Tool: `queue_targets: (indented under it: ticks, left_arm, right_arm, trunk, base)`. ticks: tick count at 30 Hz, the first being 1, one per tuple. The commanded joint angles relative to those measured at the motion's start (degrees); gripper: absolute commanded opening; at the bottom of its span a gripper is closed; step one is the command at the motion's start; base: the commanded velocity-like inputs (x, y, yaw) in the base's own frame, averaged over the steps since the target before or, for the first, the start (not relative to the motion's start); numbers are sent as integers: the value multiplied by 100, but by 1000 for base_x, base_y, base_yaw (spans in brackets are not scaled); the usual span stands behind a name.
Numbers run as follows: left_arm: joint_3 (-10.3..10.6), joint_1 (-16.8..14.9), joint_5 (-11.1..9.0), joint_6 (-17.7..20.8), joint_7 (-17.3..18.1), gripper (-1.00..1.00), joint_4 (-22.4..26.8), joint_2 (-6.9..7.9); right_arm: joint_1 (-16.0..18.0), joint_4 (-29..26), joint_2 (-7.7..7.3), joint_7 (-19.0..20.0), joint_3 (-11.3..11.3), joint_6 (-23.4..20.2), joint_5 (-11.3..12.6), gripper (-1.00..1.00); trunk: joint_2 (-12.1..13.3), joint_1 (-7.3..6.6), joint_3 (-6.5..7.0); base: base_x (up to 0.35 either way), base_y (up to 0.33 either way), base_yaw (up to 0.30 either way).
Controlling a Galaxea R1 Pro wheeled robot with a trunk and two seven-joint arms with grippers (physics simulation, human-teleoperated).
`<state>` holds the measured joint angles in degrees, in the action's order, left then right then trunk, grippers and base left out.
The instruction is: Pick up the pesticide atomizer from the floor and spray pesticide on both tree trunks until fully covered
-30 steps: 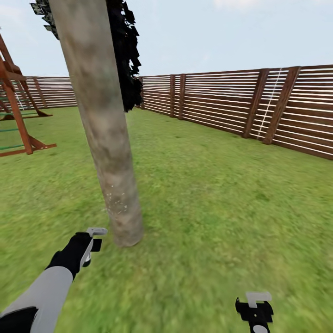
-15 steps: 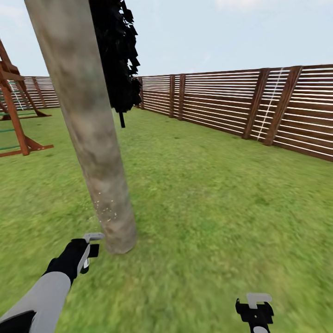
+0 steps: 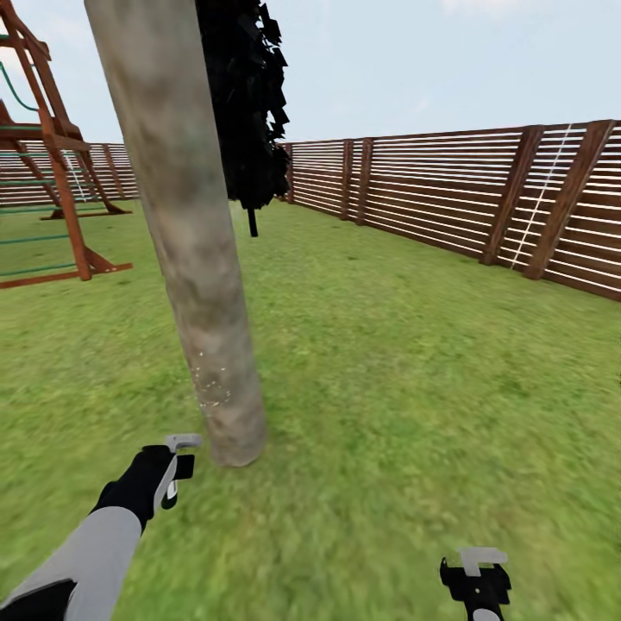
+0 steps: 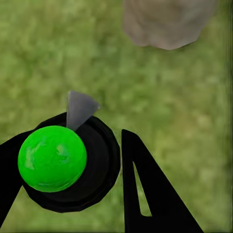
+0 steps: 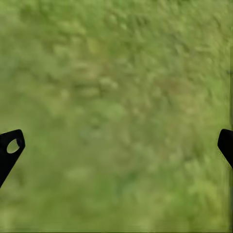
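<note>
One thick pale tree trunk (image 3: 194,250) right in front, one dark cone-shaped conifer (image 3: 250,103) behind it, one wooden play frame (image 3: 52,172), one slatted fence (image 3: 448,203) ringing the lawn, and two grippers, left gripper (image 3: 177,470) and right gripper (image 3: 479,573), on show.

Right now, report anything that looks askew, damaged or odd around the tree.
Nothing looks damaged. The thick pale grey-tan mottled tree trunk leans in the head view, probably from camera tilt. Fine white specks dot its lower part. The left gripper grips a black atomizer with green ball top.
</note>
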<state>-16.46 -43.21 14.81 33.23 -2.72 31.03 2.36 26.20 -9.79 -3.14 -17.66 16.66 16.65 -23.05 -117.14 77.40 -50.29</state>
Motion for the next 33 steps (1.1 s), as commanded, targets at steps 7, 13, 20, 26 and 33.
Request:
queue_targets:
  ticks: [7,13,20,26,33]
  left_arm:
    - [-16,-4,21,26,-4,-100,8,-15]
    - [-16,-4,22,29,-9,-100,15,-16]
    - [-16,-4,22,30,-10,-100,17,-9]
    - [-17,-4,24,34,-10,-100,25,-1]
    - [-42,-4,8,43,-704,-100,18,28]
  right_arm:
    - [-35,257,-11,-9,47,32,-62,100]
    - [-36,258,-5,-9,48,32,-57,100]
    - [-36,259,6,-16,42,32,-51,100]
    - [-36,259,7,-18,40,32,-51,100]
    - [-36,259,7,-18,42,32,-51,100]
  trunk:
    - [-2,-1,-5]
    - [-2,-1,-5]
    - [-2,-1,-5]
    - [-2,-1,-5]
    - [-2,-1,-5]
  base:
    - [0,-274,2]
    - [0,-274,0]
    - [0,-275,59]
    - [2,-275,260]
    - [223,-199,234]
